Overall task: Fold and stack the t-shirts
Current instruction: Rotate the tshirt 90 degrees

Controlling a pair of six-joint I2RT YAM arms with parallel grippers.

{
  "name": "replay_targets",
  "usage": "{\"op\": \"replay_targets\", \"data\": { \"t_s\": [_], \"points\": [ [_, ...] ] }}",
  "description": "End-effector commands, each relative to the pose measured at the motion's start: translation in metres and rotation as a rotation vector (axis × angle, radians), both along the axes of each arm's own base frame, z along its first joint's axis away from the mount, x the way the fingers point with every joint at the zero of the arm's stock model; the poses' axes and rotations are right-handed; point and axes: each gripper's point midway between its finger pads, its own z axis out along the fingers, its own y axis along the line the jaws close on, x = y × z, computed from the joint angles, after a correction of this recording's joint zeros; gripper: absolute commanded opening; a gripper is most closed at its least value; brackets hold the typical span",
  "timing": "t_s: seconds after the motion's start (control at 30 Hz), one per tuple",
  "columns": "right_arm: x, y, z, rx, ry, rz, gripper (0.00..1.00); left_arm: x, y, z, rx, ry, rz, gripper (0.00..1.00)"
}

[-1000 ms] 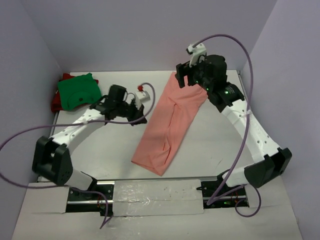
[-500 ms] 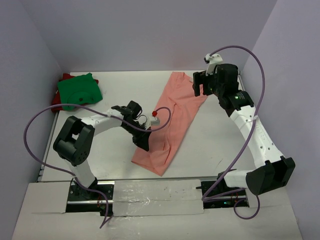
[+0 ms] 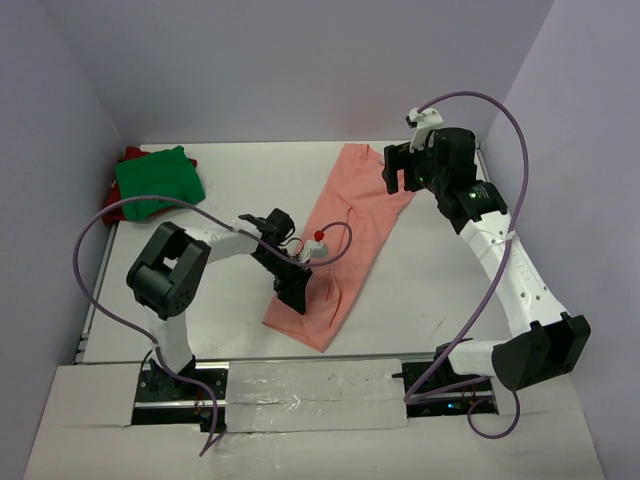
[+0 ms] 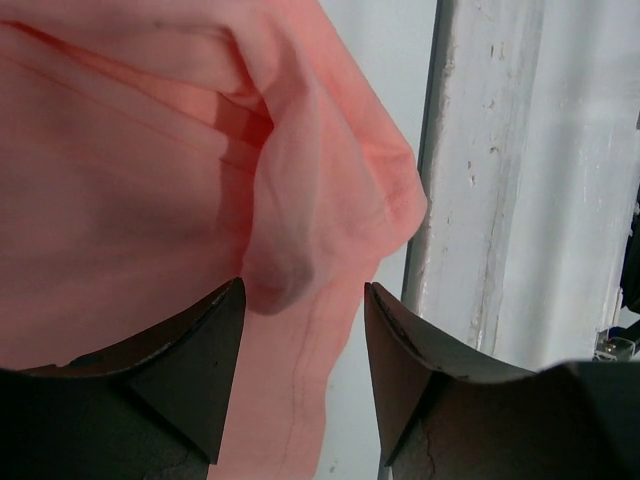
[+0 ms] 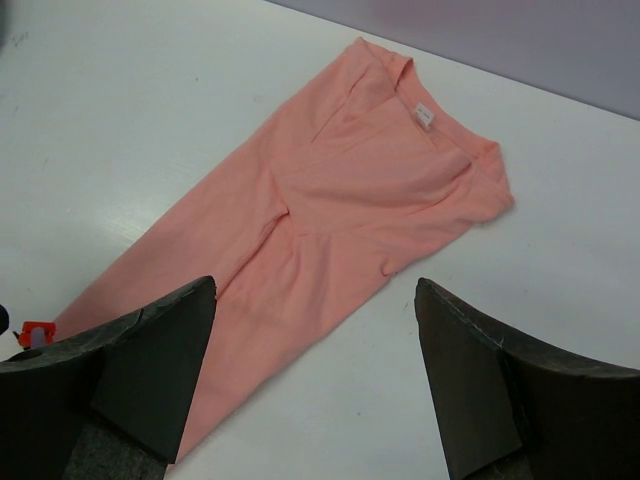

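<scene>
The salmon-pink t-shirt (image 3: 350, 225) lies folded lengthwise as a long strip, slanting from the far middle of the table to its near edge. My left gripper (image 3: 297, 297) hangs low over its near left edge. In the left wrist view the left gripper (image 4: 305, 300) is open, and a raised fold of the pink t-shirt (image 4: 290, 270) sits just ahead of the fingertips. My right gripper (image 3: 393, 172) stands wide open above the collar end. The right wrist view shows the right gripper (image 5: 312, 290) empty, with the pink t-shirt (image 5: 340, 190) below it. A green t-shirt (image 3: 157, 178) lies folded on a red t-shirt (image 3: 110, 208) at the far left.
Purple walls close in the white table (image 3: 220, 330) on the left, back and right. A pale taped strip (image 3: 320, 385) runs along the near edge, and the strip (image 4: 510, 180) shows beside the cloth in the left wrist view. Purple cables loop over both arms.
My left arm came down toward the pink t-shirt's near end, and its jaws opened. My right gripper drew back a little from the collar end, staying open.
</scene>
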Motion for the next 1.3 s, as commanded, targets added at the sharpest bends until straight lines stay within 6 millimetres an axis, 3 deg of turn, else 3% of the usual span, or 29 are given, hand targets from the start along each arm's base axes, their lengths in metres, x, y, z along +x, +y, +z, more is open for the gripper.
{"op": "replay_targets", "data": {
  "t_s": [0.0,0.17,0.3,0.4,0.67,0.73,0.87,1.27],
  "points": [
    [-0.003,0.001,0.016,0.021,-0.044,0.011,0.87,0.008,-0.018,0.010,-0.070,-0.026,-0.032,0.60],
    [-0.004,0.004,0.012,0.028,-0.037,0.028,0.86,0.017,-0.026,0.008,-0.067,-0.045,-0.012,0.59],
    [-0.004,0.001,0.016,0.022,-0.047,0.018,0.86,0.016,-0.028,0.007,-0.067,-0.032,-0.022,0.49],
    [-0.004,-0.002,0.021,0.020,-0.062,0.006,0.86,0.011,-0.026,0.003,-0.056,-0.012,-0.033,0.42],
    [-0.004,-0.008,0.028,0.027,-0.076,-0.011,0.86,-0.010,-0.023,0.006,-0.048,0.072,-0.076,0.36],
    [-0.004,-0.009,0.029,0.030,-0.077,-0.014,0.86,-0.017,-0.022,0.002,-0.031,0.089,-0.098,0.28],
    [-0.005,-0.010,0.030,0.032,-0.081,-0.016,0.85,-0.021,-0.019,-0.001,-0.001,0.095,-0.099,0.00],
    [-0.005,-0.008,0.022,0.038,-0.060,0.000,0.85,-0.022,-0.006,0.027,0.034,0.031,-0.049,0.00]
  ]
}}
